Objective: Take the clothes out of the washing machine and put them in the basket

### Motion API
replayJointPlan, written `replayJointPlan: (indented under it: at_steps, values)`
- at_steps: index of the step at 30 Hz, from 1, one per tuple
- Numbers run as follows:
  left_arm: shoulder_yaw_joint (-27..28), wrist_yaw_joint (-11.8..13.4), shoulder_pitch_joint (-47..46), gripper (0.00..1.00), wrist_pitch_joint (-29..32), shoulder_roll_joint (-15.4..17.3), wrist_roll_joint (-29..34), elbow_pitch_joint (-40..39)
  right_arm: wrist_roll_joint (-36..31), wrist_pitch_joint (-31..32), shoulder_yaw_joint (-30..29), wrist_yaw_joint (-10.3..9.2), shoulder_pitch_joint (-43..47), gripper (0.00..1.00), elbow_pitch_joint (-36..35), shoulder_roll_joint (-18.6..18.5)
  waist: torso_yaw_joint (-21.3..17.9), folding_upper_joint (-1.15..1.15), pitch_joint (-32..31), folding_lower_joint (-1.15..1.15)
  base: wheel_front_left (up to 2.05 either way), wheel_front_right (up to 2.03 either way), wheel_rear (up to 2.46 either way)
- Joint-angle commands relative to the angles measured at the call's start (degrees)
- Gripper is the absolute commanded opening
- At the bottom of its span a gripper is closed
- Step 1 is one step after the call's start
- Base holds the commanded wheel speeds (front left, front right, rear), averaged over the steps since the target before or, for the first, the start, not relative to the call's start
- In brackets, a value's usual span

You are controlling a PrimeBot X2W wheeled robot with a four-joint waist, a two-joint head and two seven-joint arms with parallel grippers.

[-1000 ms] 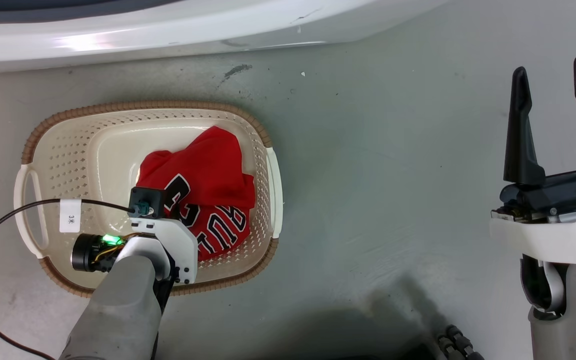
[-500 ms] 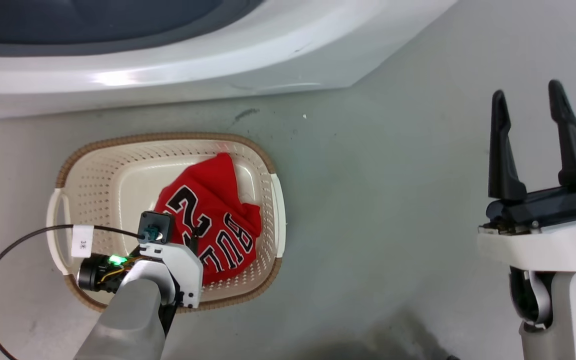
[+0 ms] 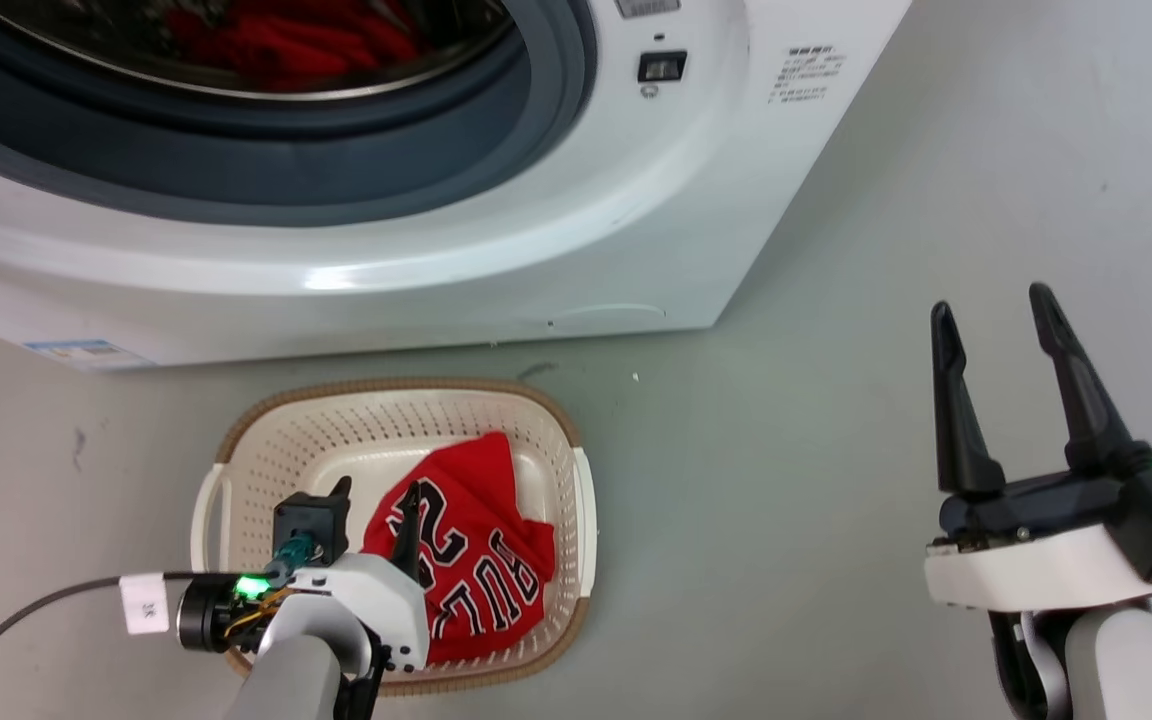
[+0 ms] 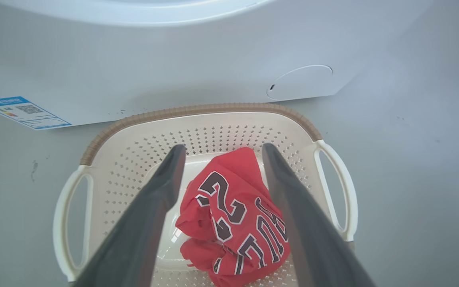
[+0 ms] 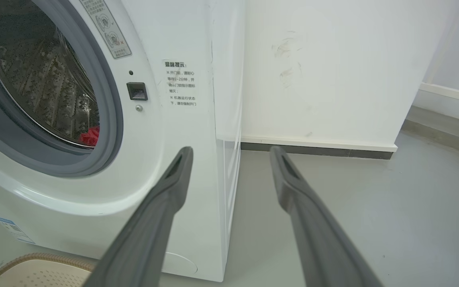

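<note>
The red jersey [image 4: 233, 215] is lying crumpled in the cream basket [image 4: 197, 109], towards its right half. The basket is sitting on the grey floor just in front of the washing machine [image 3: 536, 250]. The left pincer [image 4: 223, 148] is hovering above the jersey with its fingers spread, released and gripping nothing. The right pincer [image 3: 991, 300] is likewise hanging released and empty over bare floor, well apart from the basket and off the machine's right corner.

Judging by this, the drop into the basket is done and the step in hand is turning to the machine again. More red fabric [image 3: 316, 30] is showing inside the steel drum, and the right wrist view is catching a scrap of it [image 5: 89, 137] at the gasket's lower edge. The next move is calling for a pincer to reach through the round opening, clearing the grey gasket, and close on that cloth.

The jersey is showing a black "23" and the black letters "BUL", the rest being folded under. A blue sticker [image 4: 22, 113] is clinging to the machine's lower front, its print too small to read. Chinese text headed "温馨提示" [image 5: 181, 83] is running beside the door latch.
</note>
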Motion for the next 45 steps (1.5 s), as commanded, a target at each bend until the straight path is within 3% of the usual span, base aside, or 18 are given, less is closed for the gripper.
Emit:
replayJointPlan:
  at_steps: [1,15,22,33,45]
  values:
    - [1.01,0.45,2.48,1.00,-0.14,-0.48,0.47,-3.03,-0.19,-0.13,0.11,-0.04,1.63,1.00,0.51,0.05,0.91,0.00,-4.82,0.00,0.00,0.00,0.00]
    - [10.57,1.27,15.64,1.00,-0.14,-2.31,4.12,-28.14,0.31,-0.13,0.24,-0.04,7.55,1.00,1.59,0.05,1.97,0.00,-14.21,0.00,0.00,0.00,0.00]
    - [12.46,0.62,14.32,1.00,-0.14,-2.76,5.72,-34.05,0.57,-0.13,0.66,-0.04,7.75,1.00,1.62,0.05,1.35,0.00,-14.79,0.00,0.00,0.00,0.00]
    - [14.36,-0.61,1.87,1.00,-0.15,-1.29,7.39,-31.06,1.09,-0.13,0.62,-0.04,4.37,1.00,0.62,0.05,-1.48,0.00,-9.65,0.00,0.00,0.00,0.00]
    - [15.03,-2.18,-21.53,1.00,-0.15,4.84,7.93,-14.47,2.69,-0.13,-0.02,-0.04,-1.78,1.00,-1.04,0.05,-5.05,0.00,1.91,0.00,0.00,0.00,0.00]
